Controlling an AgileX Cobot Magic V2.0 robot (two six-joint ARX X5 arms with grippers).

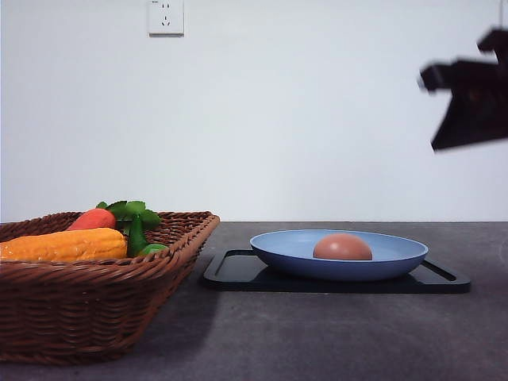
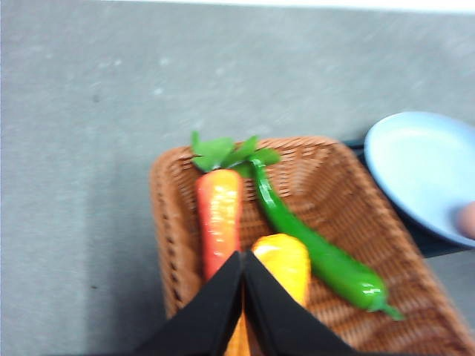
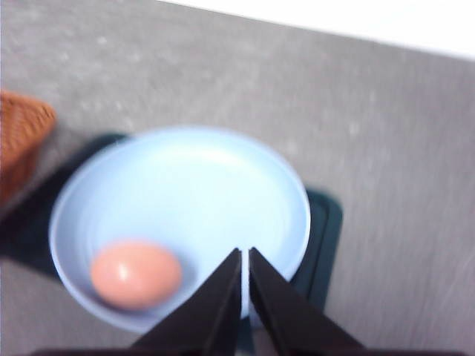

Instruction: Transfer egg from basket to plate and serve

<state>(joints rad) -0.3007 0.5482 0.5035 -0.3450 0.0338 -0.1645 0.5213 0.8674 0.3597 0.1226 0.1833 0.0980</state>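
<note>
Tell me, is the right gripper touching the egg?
Apart. In the right wrist view, bare blue plate shows between the shut right gripper and the egg.

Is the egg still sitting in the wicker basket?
No, the egg lies in the blue plate on the black tray, apart from the basket.

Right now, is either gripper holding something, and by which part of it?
Nothing is held. The right gripper is shut and empty above the plate, where the egg lies. The left gripper is shut and empty above the basket.
</note>
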